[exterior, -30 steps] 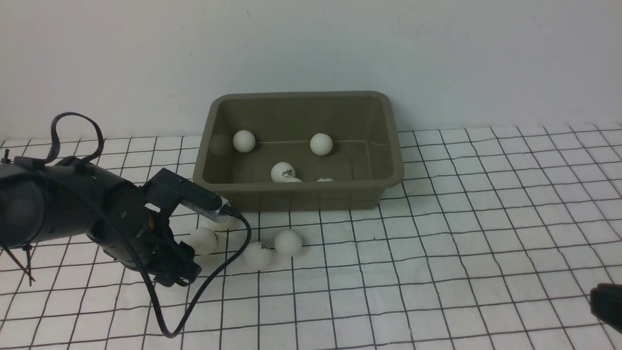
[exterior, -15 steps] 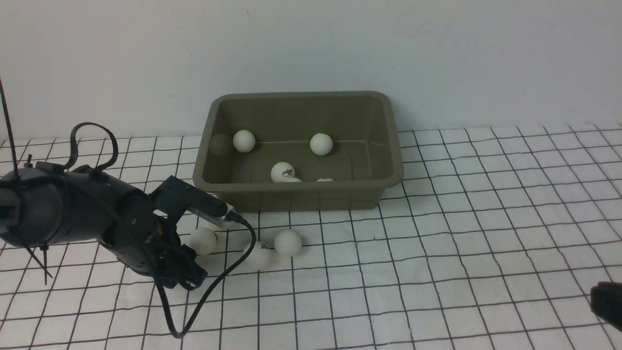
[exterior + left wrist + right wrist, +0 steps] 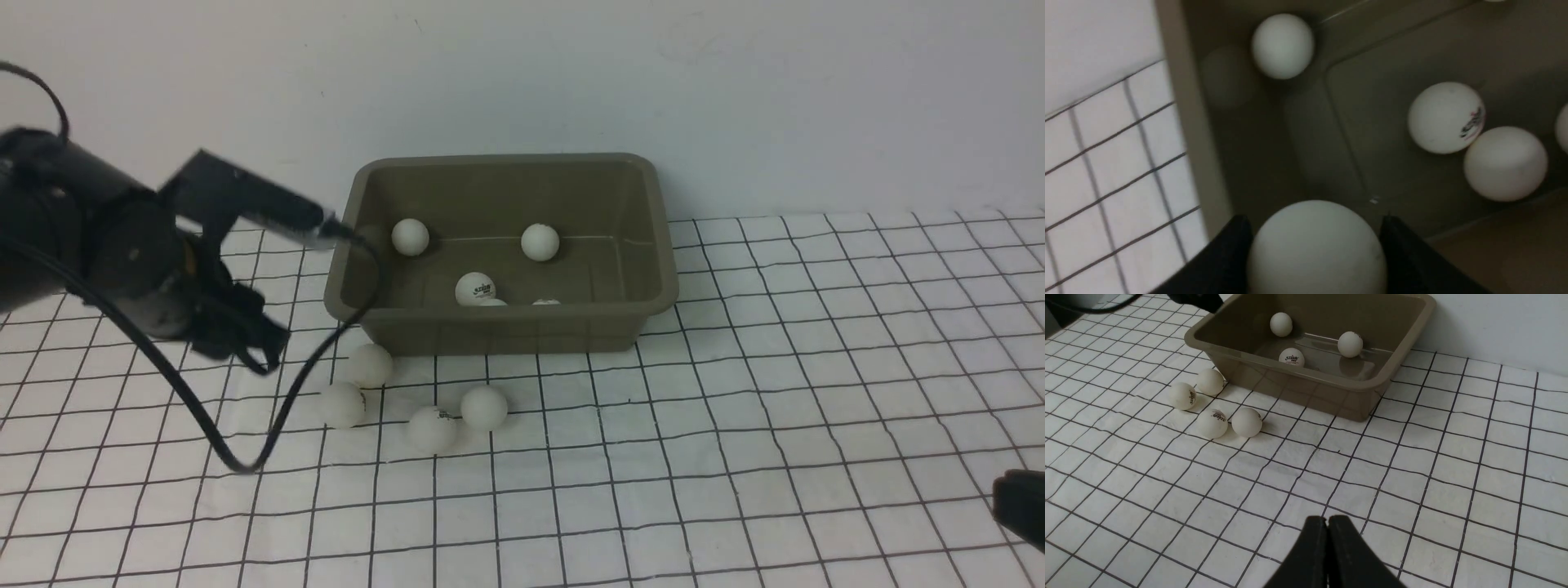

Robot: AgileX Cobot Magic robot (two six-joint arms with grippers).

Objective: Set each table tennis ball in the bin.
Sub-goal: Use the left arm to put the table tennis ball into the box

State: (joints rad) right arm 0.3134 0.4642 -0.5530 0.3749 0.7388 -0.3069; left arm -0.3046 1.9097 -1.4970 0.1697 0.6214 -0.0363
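Ball (image 3: 1291,357) inside bin (image 3: 1331,398) — logo reads roughly "DHS"; prints on two outside balls (image 3: 1212,423) — too small to read

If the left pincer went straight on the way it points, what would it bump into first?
Most likely the bin: its bare floor by the left wall. The left pincer, gripping a ball, aims there; depth is unclear.

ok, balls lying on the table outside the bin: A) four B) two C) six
A: four balls lie on the table in front of the bin; another ball is gripped in the left hand, left of the bin.
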